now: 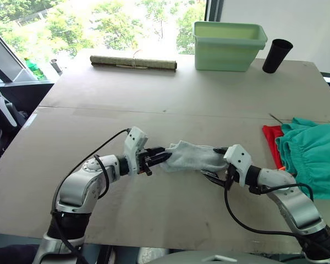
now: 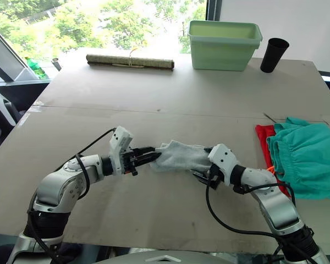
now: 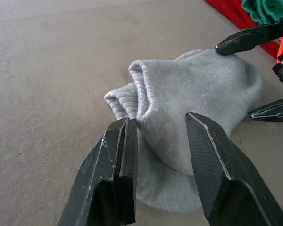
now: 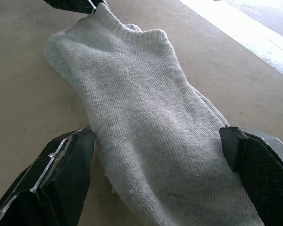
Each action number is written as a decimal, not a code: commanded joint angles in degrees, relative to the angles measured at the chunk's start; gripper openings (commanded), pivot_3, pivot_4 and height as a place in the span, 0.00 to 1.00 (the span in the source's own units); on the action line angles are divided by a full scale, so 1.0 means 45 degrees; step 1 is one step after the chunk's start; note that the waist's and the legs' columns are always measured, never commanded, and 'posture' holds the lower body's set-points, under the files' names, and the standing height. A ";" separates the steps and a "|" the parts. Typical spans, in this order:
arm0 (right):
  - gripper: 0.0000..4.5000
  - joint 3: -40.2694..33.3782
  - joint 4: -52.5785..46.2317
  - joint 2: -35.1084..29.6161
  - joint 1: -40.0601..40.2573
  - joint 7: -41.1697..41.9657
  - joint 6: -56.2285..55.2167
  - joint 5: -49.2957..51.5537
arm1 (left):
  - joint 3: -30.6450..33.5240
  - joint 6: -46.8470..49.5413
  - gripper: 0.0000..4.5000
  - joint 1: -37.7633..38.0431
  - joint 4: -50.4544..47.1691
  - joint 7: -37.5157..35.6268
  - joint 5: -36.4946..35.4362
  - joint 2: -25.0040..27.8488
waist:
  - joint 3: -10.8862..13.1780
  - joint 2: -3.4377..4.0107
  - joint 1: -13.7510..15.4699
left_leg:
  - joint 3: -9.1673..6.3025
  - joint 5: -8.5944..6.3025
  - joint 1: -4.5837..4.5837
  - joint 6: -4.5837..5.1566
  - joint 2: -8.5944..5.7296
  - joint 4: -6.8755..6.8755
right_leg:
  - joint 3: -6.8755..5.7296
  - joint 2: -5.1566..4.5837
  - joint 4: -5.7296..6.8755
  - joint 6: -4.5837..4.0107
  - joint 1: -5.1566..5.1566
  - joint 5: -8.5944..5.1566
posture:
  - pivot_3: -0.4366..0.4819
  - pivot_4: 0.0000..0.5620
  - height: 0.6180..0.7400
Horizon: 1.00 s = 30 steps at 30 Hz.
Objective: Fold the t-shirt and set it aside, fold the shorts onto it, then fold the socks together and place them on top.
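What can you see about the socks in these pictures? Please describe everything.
The socks are light grey ribbed knit, ankle length, lying stacked flat on the table between both grippers. The left gripper is open around the cuff end, one finger touching the cuffs. The right gripper is open astride the toe end. The socks lie apart from the shorts.

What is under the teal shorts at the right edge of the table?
The red t-shirt lies under the shorts, with a strip showing along their left edge. The rest of it is covered, so its fold cannot be judged.
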 commanded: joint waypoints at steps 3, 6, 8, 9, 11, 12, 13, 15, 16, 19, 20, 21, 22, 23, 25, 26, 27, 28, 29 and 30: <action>1.00 -0.0093 -0.0529 0.0045 0.0092 -0.0061 -0.0008 0.0117 | 0.0263 -0.0274 0.40 -0.0138 -0.0288 -0.0259 -0.0210 0.0145 | 0.0000 0.0000 -0.0002 | 0.0001 0.0000 0.0000 0.0000 0.0000 0.0000 | 0.0000 0.0004 0.0002 0.0001 0.0000 0.0000 | 0.48 0.27 1.00; 1.00 -0.0075 -0.0535 0.0061 0.0111 -0.0080 0.0002 0.0113 | 0.0233 -0.0234 0.22 -0.0148 -0.0248 -0.0339 -0.0198 0.0206 | 0.0000 0.0000 -0.0002 | 0.0002 -0.0001 0.0002 0.0003 -0.0001 0.0000 | 0.0000 0.0006 0.0004 0.0001 0.0000 0.0000 | 0.48 0.27 1.00; 1.00 -0.0069 -0.0535 0.0065 0.0120 -0.0084 0.0000 0.0107 | 0.0177 -0.0229 0.01 -0.0148 -0.0229 -0.0410 -0.0186 0.0244 | 0.0000 0.0000 -0.0004 | 0.0003 -0.0001 0.0002 0.0004 -0.0001 0.0000 | 0.0000 0.0008 0.0004 0.0001 0.0000 0.0000 | 0.48 0.27 1.00; 1.00 -0.0076 -0.0531 0.0063 0.0127 -0.0080 -0.0007 0.0107 | 0.0151 -0.0236 0.01 -0.0155 -0.0211 -0.0405 -0.0169 0.0230 | 0.0000 0.0000 -0.0004 | 0.0003 -0.0001 0.0002 0.0003 -0.0001 0.0000 | 0.0001 0.0010 0.0005 0.0001 0.0000 0.0000 | 0.48 0.27 1.00; 1.00 -0.0089 -0.0538 0.0052 0.0140 -0.0072 -0.0019 0.0105 | 0.0107 -0.0244 0.01 -0.0167 -0.0169 -0.0383 -0.0141 0.0204 | 0.0000 0.0000 -0.0003 | 0.0005 0.0000 0.0003 0.0001 -0.0001 0.0000 | 0.0001 0.0011 0.0006 0.0001 0.0000 0.0000 | 0.48 0.27 1.00; 1.00 -0.0095 -0.0542 0.0047 0.0145 -0.0069 -0.0025 0.0104 | 0.0090 -0.0247 0.01 -0.0169 -0.0157 -0.0379 -0.0130 0.0201 | 0.0000 0.0000 -0.0003 | 0.0004 0.0001 0.0003 0.0000 -0.0001 0.0000 | 0.0002 0.0011 0.0006 0.0001 0.0000 0.0000 | 0.48 0.27 1.00; 1.00 -0.0115 -0.0576 0.0028 0.0145 -0.0042 -0.0041 0.0124 | 0.0194 -0.0219 0.01 -0.0160 -0.0179 -0.0336 -0.0215 0.0161 | 0.0000 0.0000 -0.0004 | 0.0005 0.0000 0.0003 0.0000 -0.0001 0.0000 | 0.0002 0.0011 0.0006 0.0001 0.0000 0.0000 | 0.48 0.27 1.00; 1.00 -0.0141 -0.0614 0.0013 0.0134 -0.0005 -0.0078 0.0150 | 0.0621 0.0029 0.01 -0.0176 -0.0274 -0.0157 -0.0650 -0.0023 | 0.0000 0.0000 -0.0003 | 0.0005 0.0000 0.0003 0.0001 -0.0001 0.0001 | 0.0003 0.0012 0.0007 0.0001 0.0000 0.0000 | 0.48 0.27 1.00; 1.00 -0.0153 -0.0638 0.0004 0.0117 0.0010 -0.0073 0.0163 | 0.1059 0.0424 0.01 -0.0222 -0.0366 0.0109 -0.1147 -0.0233 | 0.0000 0.0000 -0.0004 | 0.0006 0.0000 0.0003 0.0001 -0.0001 0.0001 | 0.0002 0.0012 0.0007 0.0002 0.0000 0.0000 | 0.48 0.27 1.00; 1.00 -0.0215 -0.0742 -0.0021 -0.0030 0.0103 -0.0065 0.0246 | 0.2610 0.2086 0.01 -0.0223 -0.0897 0.1168 -0.3020 -0.0648 | 0.0000 -0.0001 -0.0011 | 0.0003 0.0001 0.0004 0.0001 0.0000 0.0003 | 0.0002 0.0011 0.0015 0.0017 0.0000 0.0009 | 0.48 0.27 1.00; 1.00 -0.0252 -0.0737 -0.0036 -0.0099 0.0138 -0.0062 0.0272 | 0.2951 0.2514 0.01 -0.0112 -0.1097 0.1508 -0.3415 -0.0664 | 0.0002 -0.0004 -0.0025 | 0.0002 0.0001 0.0005 0.0001 0.0001 0.0006 | 0.0003 0.0011 0.0021 0.0043 0.0000 0.0024 | 0.48 0.27 1.00; 1.00 -0.0283 -0.0704 -0.0060 -0.0173 0.0174 -0.0072 0.0283 | 0.3223 0.2810 0.01 0.0094 -0.1323 0.1807 -0.3699 -0.0664 | 0.0002 -0.0005 -0.0047 | 0.0002 0.0001 0.0006 0.0001 0.0002 0.0008 | 0.0003 0.0011 0.0026 0.0045 -0.0002 0.0024 | 0.48 0.27 1.00; 1.00 -0.0309 -0.0636 -0.0070 -0.0270 0.0207 -0.0072 0.0303 | 0.3425 0.3087 0.01 0.0284 -0.1505 0.2138 -0.3930 -0.0692 | 0.0002 -0.0004 -0.0050 | 0.0003 0.0003 0.0012 -0.0002 0.0003 0.0009 | 0.0007 0.0011 0.0035 0.0045 -0.0001 0.0024 | 0.48 0.27 1.00; 1.00 -0.0321 -0.0540 -0.0071 -0.0380 0.0232 -0.0082 0.0308 | 0.3534 0.3302 0.01 0.0521 -0.1662 0.2467 -0.4052 -0.0757 | 0.0002 -0.0005 -0.0051 | 0.0004 0.0003 0.0018 -0.0002 0.0002 0.0008 | 0.0009 0.0010 0.0039 0.0045 0.0000 0.0024 | 0.48 0.27 1.00; 1.00 -0.0316 -0.0361 -0.0080 -0.0552 0.0286 -0.0113 0.0295 | 0.3373 0.3397 0.01 0.0928 -0.1974 0.2820 -0.4013 -0.0814 | 0.0002 -0.0005 -0.0047 | 0.0010 0.0004 0.0030 -0.0005 0.0000 0.0010 | 0.0015 0.0011 0.0051 0.0045 0.0003 0.0024 | 0.48 0.27 1.00; 1.00 -0.0296 -0.0276 -0.0090 -0.0629 0.0322 -0.0138 0.0275 | 0.3152 0.3324 0.01 0.1162 -0.2122 0.2966 -0.3873 -0.0880 | 0.0002 -0.0005 -0.0042 | 0.0011 0.0005 0.0031 -0.0006 0.0000 0.0010 | 0.0016 0.0011 0.0055 0.0045 0.0002 0.0024 | 0.48 0.27 1.00; 1.00 -0.0281 -0.0210 -0.0095 -0.0697 0.0360 -0.0158 0.0265 | 0.2957 0.3232 0.01 0.1367 -0.2196 0.3163 -0.3741 -0.1011 | 0.0002 -0.0005 -0.0025 | 0.0012 0.0007 0.0031 -0.0010 -0.0001 0.0011 | 0.0015 0.0012 0.0056 0.0044 0.0002 0.0023 | 0.48 0.27 1.00; 1.00 -0.0273 -0.0168 -0.0094 -0.0741 0.0389 -0.0170 0.0258 | 0.2837 0.3167 0.01 0.1503 -0.2237 0.3320 -0.3672 -0.1104 | 0.0002 -0.0006 -0.0008 | 0.0012 0.0008 0.0031 -0.0011 -0.0002 0.0011 | 0.0016 0.0011 0.0057 0.0041 0.0002 0.0022 | 0.48 0.27 1.00; 1.00 -0.0285 -0.0144 -0.0114 -0.0782 0.0434 -0.0168 0.0264 | 0.2628 0.3065 0.01 0.1646 -0.2270 0.3478 -0.3529 -0.1218 | 0.0001 -0.0007 0.0021 | 0.0010 0.0008 0.0030 -0.0011 -0.0002 0.0012 | 0.0014 0.0010 0.0057 0.0036 0.0002 0.0019 | 0.48 0.27 1.00; 1.00 -0.0315 -0.0120 -0.0140 -0.0837 0.0488 -0.0146 0.0284 | 0.2301 0.2941 0.01 0.1789 -0.2321 0.3568 -0.3319 -0.1280 | 0.0001 -0.0007 0.0027 | 0.0009 0.0008 0.0029 -0.0013 -0.0003 0.0013 | 0.0012 0.0010 0.0057 0.0019 0.0002 0.0009 | 0.48 0.27 1.00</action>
